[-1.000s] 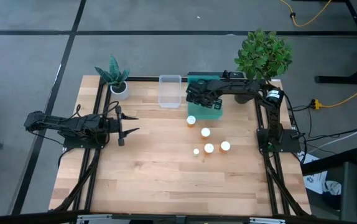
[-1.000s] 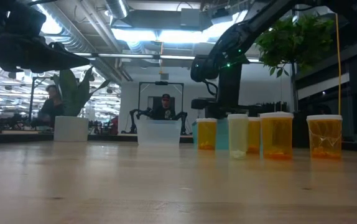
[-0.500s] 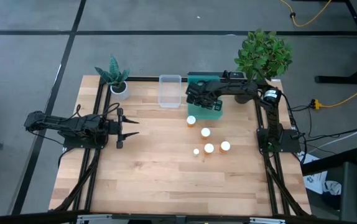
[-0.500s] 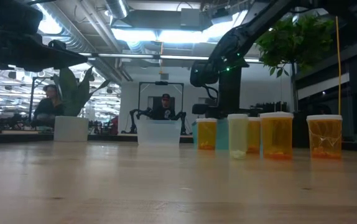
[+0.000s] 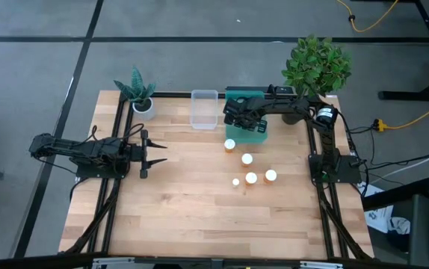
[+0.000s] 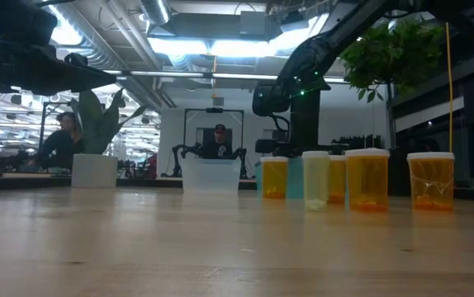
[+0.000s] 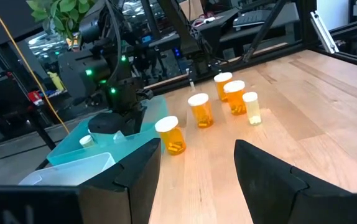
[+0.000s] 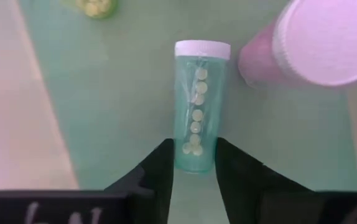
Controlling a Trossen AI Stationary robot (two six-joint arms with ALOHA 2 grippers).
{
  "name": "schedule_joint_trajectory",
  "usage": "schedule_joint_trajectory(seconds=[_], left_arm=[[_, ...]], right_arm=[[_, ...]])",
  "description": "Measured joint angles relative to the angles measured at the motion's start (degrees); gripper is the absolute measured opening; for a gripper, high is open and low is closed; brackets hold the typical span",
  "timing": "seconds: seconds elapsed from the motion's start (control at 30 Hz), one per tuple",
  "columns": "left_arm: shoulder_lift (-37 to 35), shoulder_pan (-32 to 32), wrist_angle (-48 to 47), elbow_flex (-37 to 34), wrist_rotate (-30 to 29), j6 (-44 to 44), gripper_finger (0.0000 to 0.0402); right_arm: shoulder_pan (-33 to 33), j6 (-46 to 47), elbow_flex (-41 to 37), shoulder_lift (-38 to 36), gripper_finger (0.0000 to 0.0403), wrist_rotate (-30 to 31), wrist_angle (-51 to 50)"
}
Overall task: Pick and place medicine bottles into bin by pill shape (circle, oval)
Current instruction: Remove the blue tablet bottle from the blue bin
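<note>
My right gripper (image 5: 238,117) points down into the teal bin (image 5: 261,134) and is shut on a small pale bottle (image 8: 198,99) with round pills. A larger white-capped bottle (image 8: 328,38) stands upright beside it in that bin. The clear bin (image 5: 204,110) sits to the left of the teal one. Several bottles stand upright on the table: four orange-bodied ones (image 5: 229,144) and a tiny pale one (image 5: 235,181). My left gripper (image 5: 155,152) waits open at the table's left, clear of everything. My right gripper pinches the small pale bottle at its bottom end (image 8: 194,158) between its two fingers, one on each side. The fingers come from above, pointing down. The bottle lies level, its white cap (image 8: 202,50) away from the fingers, over the bin's floor; whether it rests there I cannot tell.
A small potted plant (image 5: 143,107) stands at the far left, a big leafy plant (image 5: 317,66) at the far right behind the teal bin. Bare wood spreads over the table's near half. People show in the room beyond (image 6: 218,142).
My right gripper has gone down a little toward the teal bin with the small bottle, then stayed still.
</note>
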Motion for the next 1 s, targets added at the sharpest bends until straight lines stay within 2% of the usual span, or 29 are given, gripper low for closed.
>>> schedule_joint_trajectory(seconds=[0.1, 0.4, 0.63, 0.83, 1.0], left_arm=[[0.00, 0.01, -0.01, 0.00, 0.00, 0.00, 0.0195], [0.01, -0.01, 0.00, 0.00, -0.02, -0.02, 0.0195], [0.00, 0.00, 0.00, 0.00, -0.07, -0.04, 0.0195], [0.01, 0.01, -0.01, 0.00, -0.26, -0.07, 0.0195], [0.02, 0.01, -0.02, 0.00, -0.28, -0.07, 0.0195]], right_arm=[[0.00, -0.09, 0.04, 0.00, 0.0092, 0.02, 0.00], [0.15, -3.33, 0.25, -1.15, 0.0091, -0.30, -0.36], [2.20, -8.99, 5.13, -3.43, 0.0090, 0.69, -1.46], [7.92, -16.74, 12.10, -5.11, 0.0091, 9.57, -3.71], [17.42, -21.18, 16.49, -5.53, 0.0091, 21.87, -3.29]])
